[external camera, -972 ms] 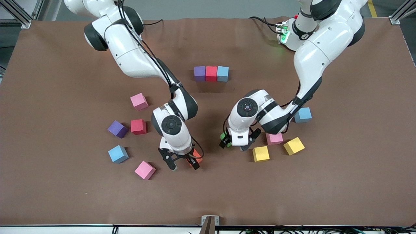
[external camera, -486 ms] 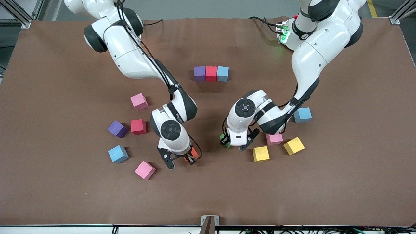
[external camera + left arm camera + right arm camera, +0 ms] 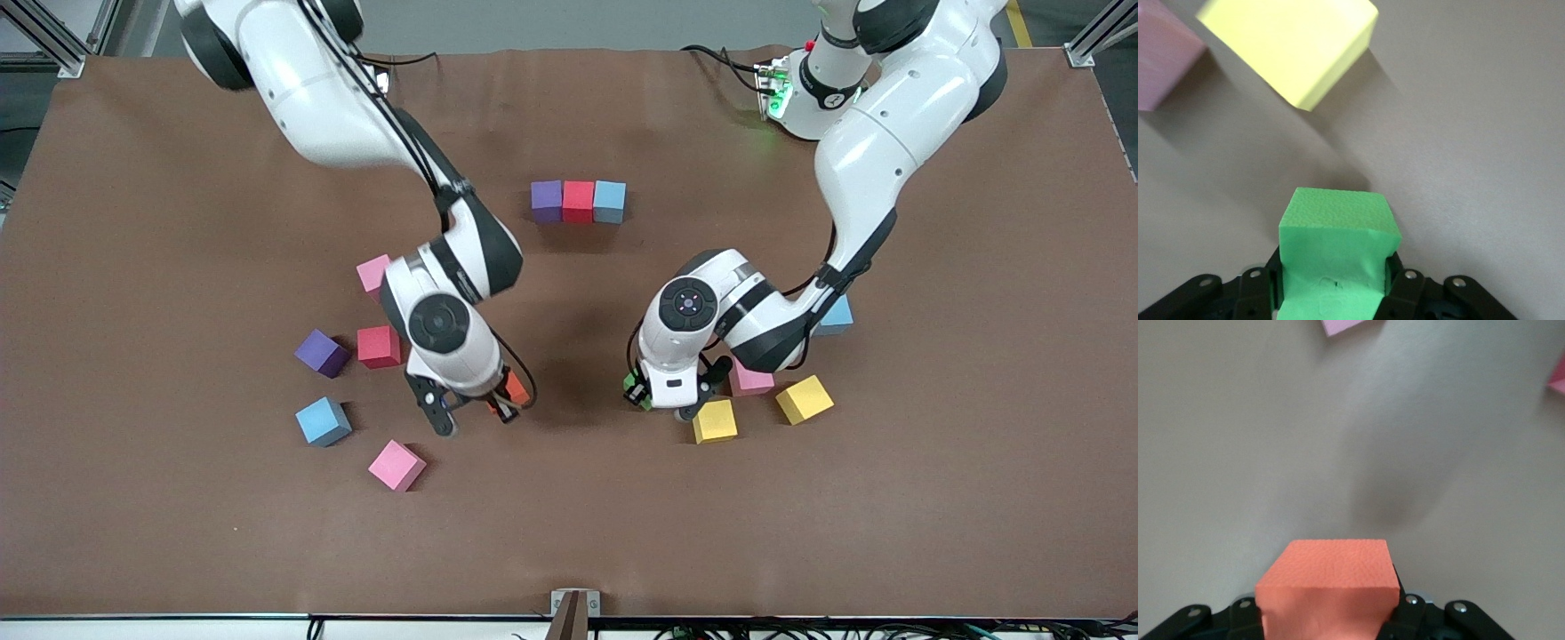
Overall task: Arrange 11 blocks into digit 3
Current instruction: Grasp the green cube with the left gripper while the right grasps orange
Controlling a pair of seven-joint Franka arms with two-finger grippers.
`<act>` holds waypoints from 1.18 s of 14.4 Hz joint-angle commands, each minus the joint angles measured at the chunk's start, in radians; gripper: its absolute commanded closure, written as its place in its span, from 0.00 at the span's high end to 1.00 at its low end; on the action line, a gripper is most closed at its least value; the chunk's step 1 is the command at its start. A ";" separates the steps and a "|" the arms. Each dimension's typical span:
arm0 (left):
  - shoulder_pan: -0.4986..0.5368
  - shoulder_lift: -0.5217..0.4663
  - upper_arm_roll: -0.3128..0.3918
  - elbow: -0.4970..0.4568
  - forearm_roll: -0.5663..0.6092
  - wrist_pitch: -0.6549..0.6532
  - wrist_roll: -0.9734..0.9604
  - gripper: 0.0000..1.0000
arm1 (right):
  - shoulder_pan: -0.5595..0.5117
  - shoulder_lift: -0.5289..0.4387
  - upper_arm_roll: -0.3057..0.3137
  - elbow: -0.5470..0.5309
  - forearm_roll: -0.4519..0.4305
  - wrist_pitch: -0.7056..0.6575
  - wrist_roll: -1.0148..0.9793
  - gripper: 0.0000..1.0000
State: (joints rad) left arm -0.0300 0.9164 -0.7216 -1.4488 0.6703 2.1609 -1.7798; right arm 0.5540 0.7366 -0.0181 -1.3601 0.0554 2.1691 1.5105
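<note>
Foam green cube (image 3: 1337,257) and orange cube (image 3: 1328,587) sit clamped, matte, pebbled.

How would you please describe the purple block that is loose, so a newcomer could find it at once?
Start at the table's right-arm end, where loose blocks are scattered. The purple block sits there, just beside the red block, with a blue block nearer the camera. The other purple one sits in a row of three.

Orange block (image 3: 1328,583) clamped in the right end effector (image 3: 1331,613) above brown table (image 3: 1271,440).
</note>
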 commanded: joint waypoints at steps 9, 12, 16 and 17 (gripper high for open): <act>0.297 -0.106 -0.295 -0.274 0.034 -0.046 0.005 0.30 | 0.101 -0.712 0.012 -1.060 0.033 0.281 0.391 0.00; 0.280 -0.100 -0.295 -0.274 0.078 -0.046 -0.001 0.30 | 0.184 -0.721 0.010 -1.108 0.043 0.290 0.532 0.00; 0.236 -0.094 -0.285 -0.258 0.087 -0.079 -0.001 0.30 | 0.238 -0.711 0.010 -1.120 0.043 0.308 0.674 0.00; 0.233 -0.096 -0.283 -0.258 0.095 -0.079 -0.001 0.30 | 0.242 -0.701 0.010 -1.117 0.043 0.317 0.685 0.00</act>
State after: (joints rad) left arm 0.2199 0.8396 -1.0127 -1.7072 0.7382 2.1001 -1.7749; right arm 0.7853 0.0480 -0.0021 -2.4536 0.0806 2.4611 2.1574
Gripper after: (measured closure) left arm 0.441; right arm 0.401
